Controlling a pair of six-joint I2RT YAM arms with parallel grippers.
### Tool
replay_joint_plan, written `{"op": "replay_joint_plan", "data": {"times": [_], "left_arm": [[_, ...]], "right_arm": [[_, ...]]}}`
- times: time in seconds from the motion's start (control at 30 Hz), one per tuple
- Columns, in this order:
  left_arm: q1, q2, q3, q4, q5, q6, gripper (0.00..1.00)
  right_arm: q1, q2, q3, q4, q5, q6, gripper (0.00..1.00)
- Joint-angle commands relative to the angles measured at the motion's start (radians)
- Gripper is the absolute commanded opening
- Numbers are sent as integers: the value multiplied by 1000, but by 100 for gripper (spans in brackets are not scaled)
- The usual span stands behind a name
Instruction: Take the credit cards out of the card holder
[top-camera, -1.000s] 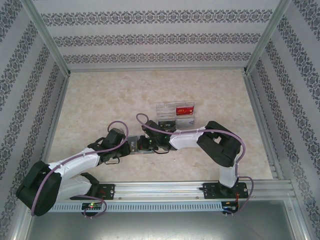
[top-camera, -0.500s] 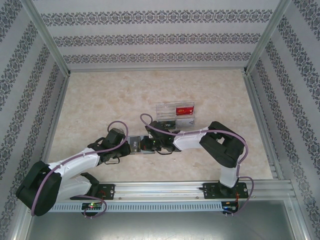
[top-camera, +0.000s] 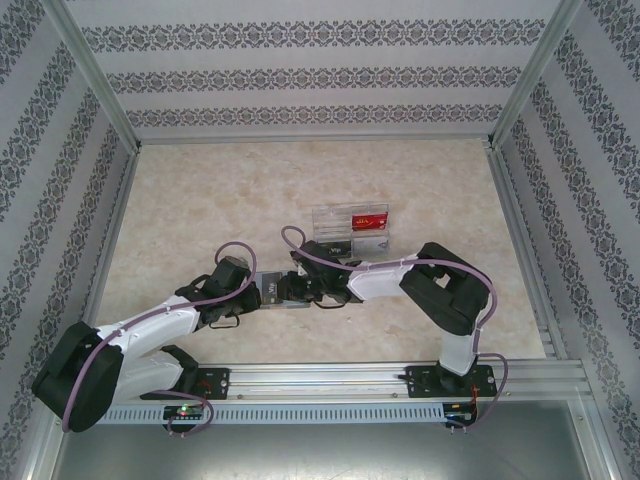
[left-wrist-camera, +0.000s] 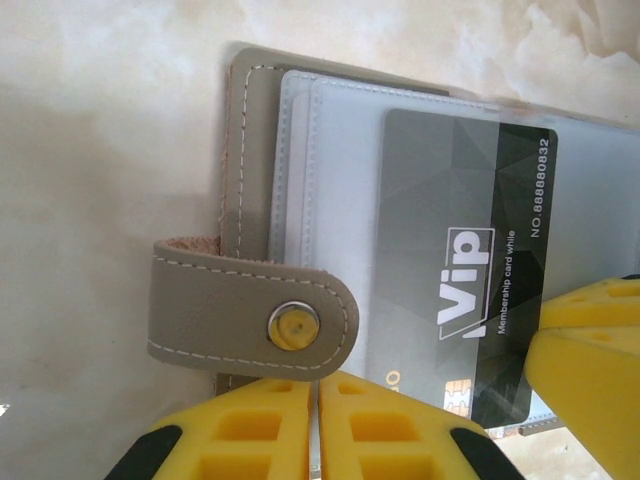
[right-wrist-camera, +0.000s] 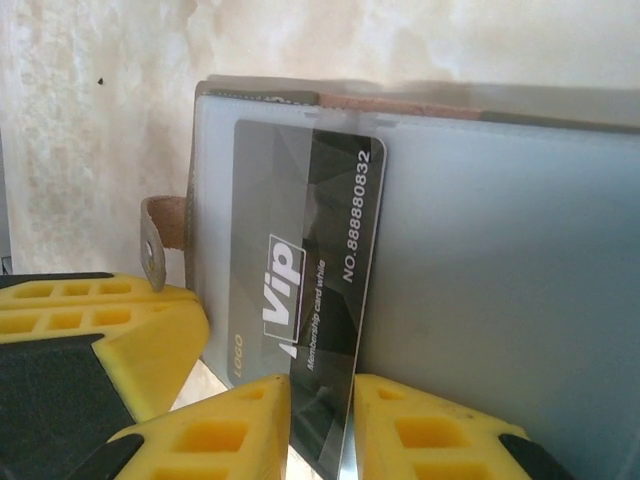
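Bright, even, diffuse light with soft shadows; near yellow fingers (left-wrist-camera: 250, 430) slightly blurred

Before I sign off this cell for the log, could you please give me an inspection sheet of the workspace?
Surface: beige marbled tabletop, no spills seen.
Job's things: grey card holder lying open; black VIP card part-way out of its clear sleeve; red card and pale card in the tray.
Clutter: clear tray beyond the holder.
Grippers: left gripper jaws closed, tips at the holder's edge; right gripper jaws part open at the VIP card.
Cables: lilac cables looped along both arms.
Surroundings: patterned walls, aluminium frame.
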Motion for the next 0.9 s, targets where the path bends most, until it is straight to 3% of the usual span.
{"op": "replay_joint_plan", "data": {"times": [0.0,0.17,0.53,0.87], "left_arm": [[7,0,-12,-2,8,-1,11],[8,2,-11,1,11,-1,11],[7,5,-12,-7,5,-2,11],[7,5,-12,-11,2,-2,11]], "right_arm": [[-11,37,26,14,-13,3,25],[-11,51,28,29,-23,9,24],[-24,9,-30,41,1,20,7],[-47,-36,-107,72,5,27,7]]}}
